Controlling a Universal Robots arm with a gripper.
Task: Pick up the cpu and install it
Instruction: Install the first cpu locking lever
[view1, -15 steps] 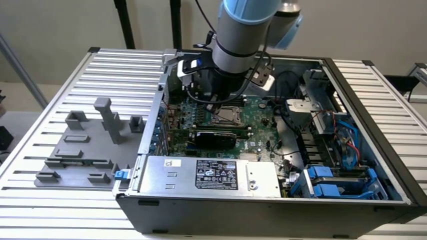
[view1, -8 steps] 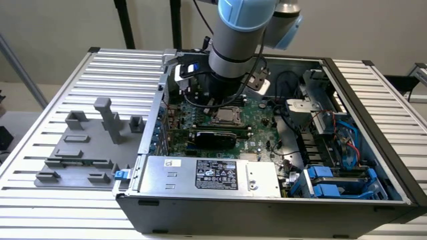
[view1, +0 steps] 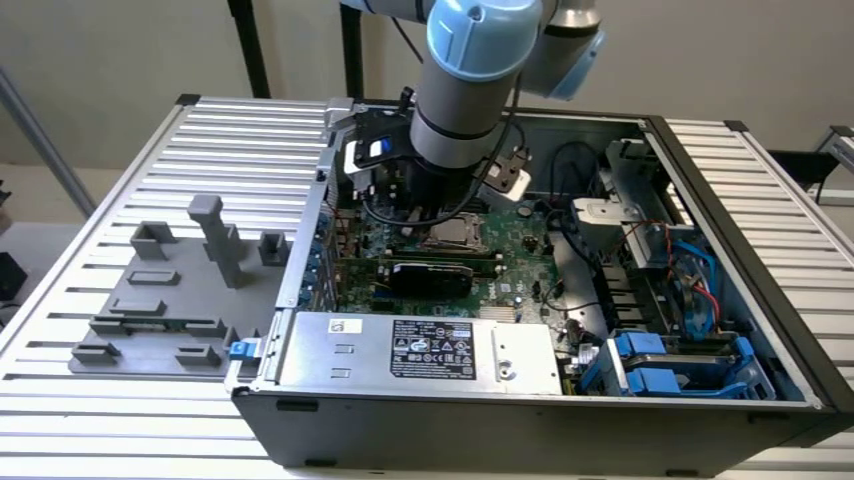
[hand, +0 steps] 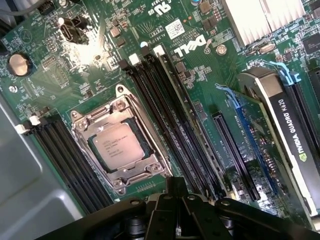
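Wrist view: cpu lies seated flat in the metal-framed socket on the green motherboard. Claw sits just above the socket, holding nothing; it is shut.

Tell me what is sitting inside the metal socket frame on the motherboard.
The cpu lies flat inside the socket frame, silver top up, with printed markings on it. The frame's edges overlap its border. Whatever is beneath the chip is covered, so the contacts cannot be seen.
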